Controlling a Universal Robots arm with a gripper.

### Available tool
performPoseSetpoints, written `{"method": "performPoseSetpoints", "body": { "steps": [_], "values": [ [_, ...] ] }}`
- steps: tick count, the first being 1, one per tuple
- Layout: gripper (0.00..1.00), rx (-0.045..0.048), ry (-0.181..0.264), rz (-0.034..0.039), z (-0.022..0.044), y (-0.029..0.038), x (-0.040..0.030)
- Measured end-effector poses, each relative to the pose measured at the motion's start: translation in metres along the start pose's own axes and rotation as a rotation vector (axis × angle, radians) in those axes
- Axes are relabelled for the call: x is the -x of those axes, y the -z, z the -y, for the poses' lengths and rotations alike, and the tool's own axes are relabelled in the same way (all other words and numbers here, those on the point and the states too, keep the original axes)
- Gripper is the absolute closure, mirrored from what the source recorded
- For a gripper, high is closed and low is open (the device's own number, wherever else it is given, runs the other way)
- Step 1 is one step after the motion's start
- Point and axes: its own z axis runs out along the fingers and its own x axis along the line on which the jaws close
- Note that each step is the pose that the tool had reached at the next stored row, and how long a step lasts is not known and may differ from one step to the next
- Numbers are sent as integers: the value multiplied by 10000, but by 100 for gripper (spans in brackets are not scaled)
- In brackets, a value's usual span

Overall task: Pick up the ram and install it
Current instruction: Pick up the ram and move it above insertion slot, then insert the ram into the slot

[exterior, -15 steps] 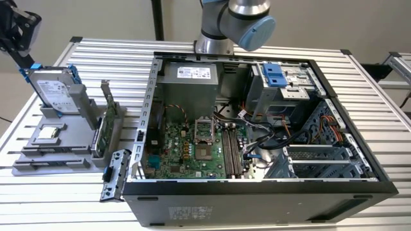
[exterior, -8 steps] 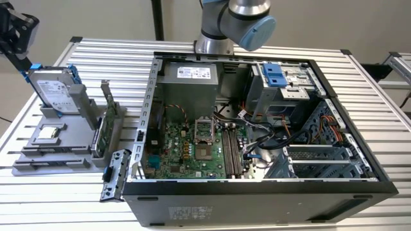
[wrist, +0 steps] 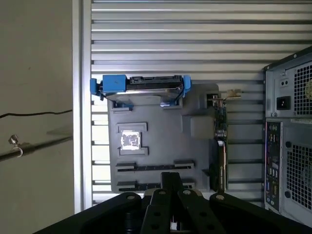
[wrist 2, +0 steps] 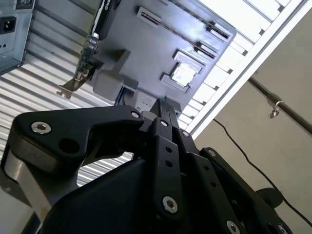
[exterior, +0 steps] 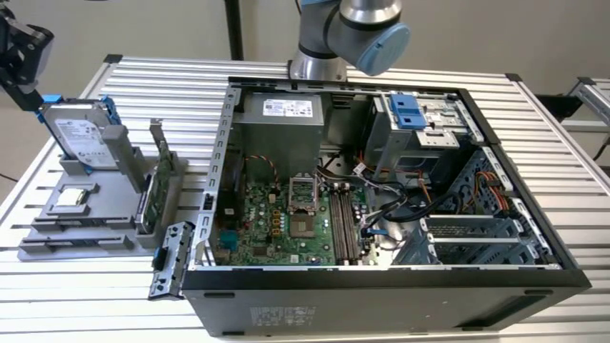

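The ram point(wrist: 153, 167) appears as a long dark strip standing on edge in a slot of the grey holder point(wrist: 165, 131); a second like strip point(wrist: 139, 185) lies beside it. In the exterior view these slots point(exterior: 71, 245) are at the holder's near end, at the exterior view's left. My black gripper point(exterior: 28, 96) hangs high over the holder. In both wrist views its fingers point(wrist: 170, 176) point(wrist 2: 163, 105) are pressed together, and I see nothing between them. The motherboard's long slots point(exterior: 343, 221) lie inside the open case.
The holder point(exterior: 105, 214) also carries a green card with a metal bracket point(exterior: 157, 179) and a square chip point(exterior: 74, 199). The open computer case point(exterior: 381, 279) fills the middle of the slatted table, with cables and drive cages on the exterior view's right. The arm's base point(exterior: 319, 64) stands behind it.
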Motion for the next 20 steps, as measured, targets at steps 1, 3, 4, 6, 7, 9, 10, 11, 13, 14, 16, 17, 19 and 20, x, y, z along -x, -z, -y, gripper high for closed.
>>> {"method": "performPoseSetpoints", "body": {
  "steps": [1,3,4,6,7,9,10,11,13,14,16,17,19,20],
  "values": [
    [100,0,1,0,10,0,0],
    [100,0,1,0,27,1,0],
    [100,0,2,0,35,1,0],
    [100,1,2,0,54,2,0],
    [100,1,3,1,63,3,0],
    [100,0,3,-1,83,4,1],
    [100,0,3,-1,94,5,1],
    [100,0,3,0,103,5,1],
    [100,0,4,0,125,6,1],
    [100,1,4,0,135,6,1],
    [100,0,5,0,157,7,2],
    [100,0,4,0,168,8,2],
    [100,1,5,0,191,9,2],
    [100,1,4,0,203,9,2]
  ]
}}
